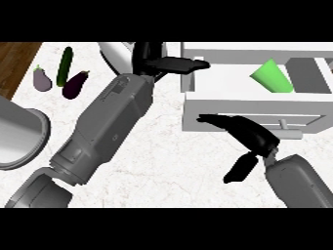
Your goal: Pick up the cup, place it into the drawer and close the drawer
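A green cup (273, 76) lies tilted inside the open white drawer (219, 84) at the upper right, free of both hands. The drawer's front panel (226, 108) faces me, with a small handle (289, 129) on it. My left hand (170, 63) is stretched far forward, its fingers straight and pointing right at the drawer's left rear corner. Just in front of the front panel is my right hand (250, 134), open, with fingers extended leftward along the panel and the thumb hanging down. Neither hand holds anything.
A large white cylinder on a round grey base stands at the left edge. Two purple eggplants (42, 79) (74, 84) and a dark green cucumber (65, 65) lie at the upper left. A white rounded object (114, 52) sits behind the left hand. The counter ends at a wooden floor (3, 63) on the left.
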